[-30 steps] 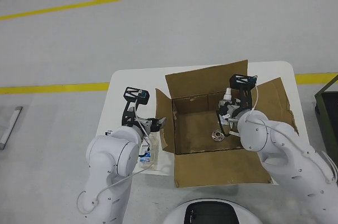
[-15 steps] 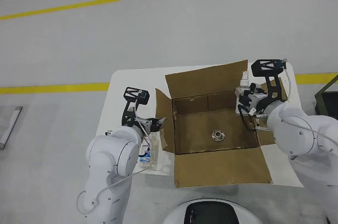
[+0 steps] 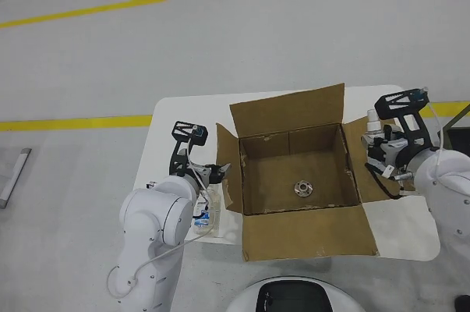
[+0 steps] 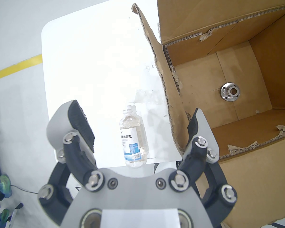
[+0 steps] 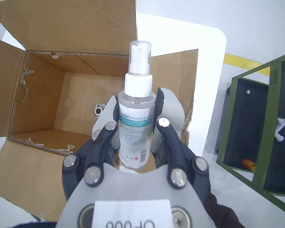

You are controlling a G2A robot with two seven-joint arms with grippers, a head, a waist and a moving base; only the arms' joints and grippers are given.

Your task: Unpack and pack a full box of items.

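Note:
An open cardboard box (image 3: 297, 121) stands on the white table (image 3: 180, 117) with its flaps spread. Inside lies a small metal flange (image 3: 302, 187) (image 4: 230, 91) (image 5: 98, 109). My right gripper (image 5: 135, 106) (image 3: 377, 148) is shut on a clear spray bottle (image 5: 135, 110) (image 3: 372, 121) with a white pump, held above the box's right flap. My left gripper (image 4: 137, 122) (image 3: 211, 173) hangs open over the table left of the box. Under it lies a clear labelled bottle (image 4: 133, 140) (image 3: 203, 214) on its side.
A green metal cart (image 5: 258, 124) (image 3: 461, 148) stands beyond the table's right edge. Yellow floor tape (image 3: 63, 122) runs behind the table. The box's front flap (image 3: 305, 230) lies flat toward me. Bare table surface shows at the far left.
My right gripper has lifted the spray bottle out of the box and carried it right, past the box wall to above the right flap. The left arm has not moved.

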